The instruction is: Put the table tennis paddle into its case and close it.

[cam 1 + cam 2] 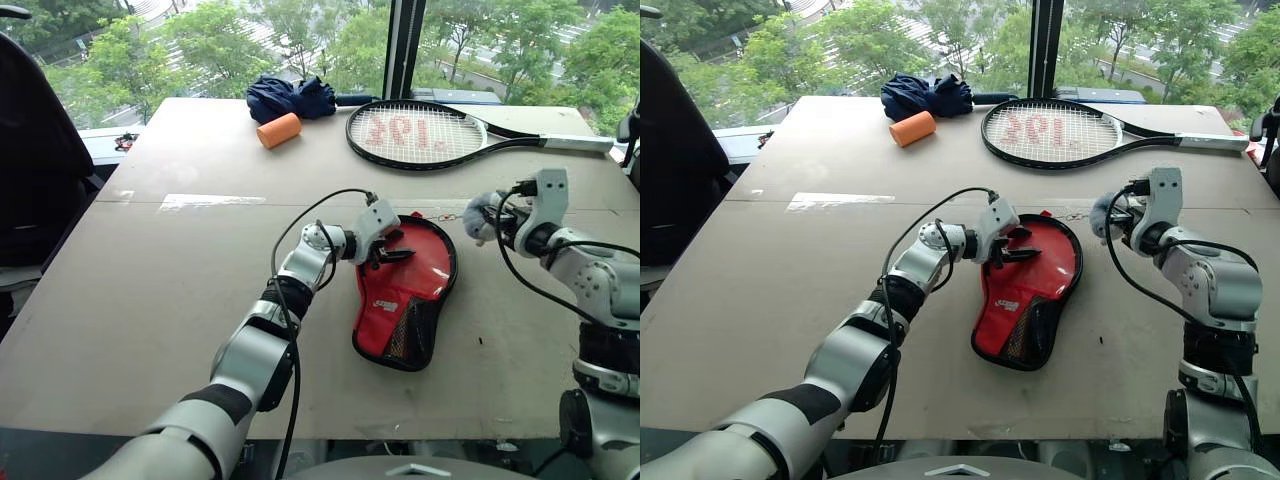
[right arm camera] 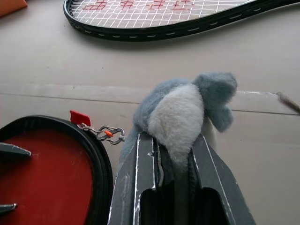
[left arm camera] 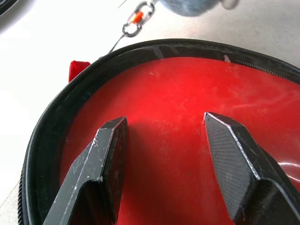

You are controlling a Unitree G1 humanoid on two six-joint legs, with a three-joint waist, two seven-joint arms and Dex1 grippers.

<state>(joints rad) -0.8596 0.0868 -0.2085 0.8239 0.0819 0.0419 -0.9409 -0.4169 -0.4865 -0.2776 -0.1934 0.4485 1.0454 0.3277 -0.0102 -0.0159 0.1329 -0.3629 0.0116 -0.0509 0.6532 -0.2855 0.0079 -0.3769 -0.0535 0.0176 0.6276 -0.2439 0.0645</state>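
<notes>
Two grippers work at the red paddle case (image 1: 405, 295), which lies flat near the middle of the brown table (image 1: 150, 280), its round end far and its narrow black-mesh end near. The table tennis paddle (image 3: 187, 140) sits inside, its red rubber face showing within the black zipper rim at the round end. The left gripper (image 1: 385, 255) reaches in from the left and rests over that red face, its two black fingers (image 3: 101, 168) spread about halfway with nothing between them. The right gripper (image 2: 176, 150) hovers just to the right of the case's far edge, its fingers pinched tight on the grey plush zipper charm (image 2: 183, 112). A small metal clip chain (image 2: 105, 132) runs from the charm to a red tab (image 2: 79, 117) at the case rim. Far across the table lie a black strung tennis racket (image 1: 430, 133), a dark blue folded umbrella (image 1: 290, 98) and an orange cylinder (image 1: 279, 130) just beside the umbrella.
</notes>
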